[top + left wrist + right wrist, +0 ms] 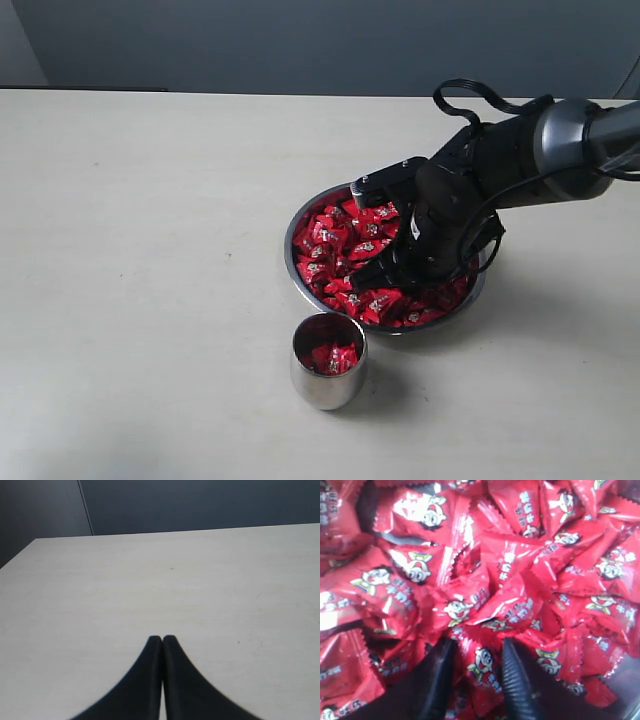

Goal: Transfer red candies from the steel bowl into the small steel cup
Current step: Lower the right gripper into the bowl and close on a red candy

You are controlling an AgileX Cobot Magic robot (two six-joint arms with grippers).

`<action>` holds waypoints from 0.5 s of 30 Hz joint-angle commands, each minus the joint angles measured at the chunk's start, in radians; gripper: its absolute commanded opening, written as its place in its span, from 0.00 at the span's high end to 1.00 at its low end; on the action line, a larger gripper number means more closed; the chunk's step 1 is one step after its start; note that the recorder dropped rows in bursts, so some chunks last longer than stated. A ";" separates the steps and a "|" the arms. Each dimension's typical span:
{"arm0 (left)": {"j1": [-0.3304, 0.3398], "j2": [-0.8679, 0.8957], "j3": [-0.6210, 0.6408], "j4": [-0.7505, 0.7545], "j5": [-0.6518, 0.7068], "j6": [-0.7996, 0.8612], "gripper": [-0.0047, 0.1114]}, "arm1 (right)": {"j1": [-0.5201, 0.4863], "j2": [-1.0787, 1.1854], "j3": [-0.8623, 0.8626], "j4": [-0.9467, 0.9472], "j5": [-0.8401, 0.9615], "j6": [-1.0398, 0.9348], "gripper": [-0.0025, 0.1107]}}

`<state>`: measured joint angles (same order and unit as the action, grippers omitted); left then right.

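Note:
The steel bowl (290, 252) sits right of the table's middle, heaped with red candies (335, 240). My right gripper (378, 272) is dug down into the pile. In the right wrist view it (478, 645) stands open, and one red candy (482, 667) lies between its two black fingers, filling most of the gap. The small steel cup (325, 388) stands upright just in front of the bowl, with a few red candies (332, 357) inside. My left gripper (162, 639) is shut on nothing above bare table, and does not show in the exterior view.
The pale table (150, 250) stretches wide to the left of the bowl and cup. The right arm (540, 150) reaches in from the right edge, with a black cable looped above it. A dark wall runs behind the table's far edge.

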<state>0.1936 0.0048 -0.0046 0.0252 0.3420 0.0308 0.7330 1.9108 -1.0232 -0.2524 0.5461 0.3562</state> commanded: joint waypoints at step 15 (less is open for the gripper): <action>-0.007 -0.005 0.005 0.002 -0.008 -0.001 0.96 | -0.004 -0.108 -0.036 -0.011 0.073 -0.005 0.99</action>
<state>0.1936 0.0048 -0.0046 0.0252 0.3420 0.0308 0.7330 1.8375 -1.0359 -0.2524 0.5974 0.3542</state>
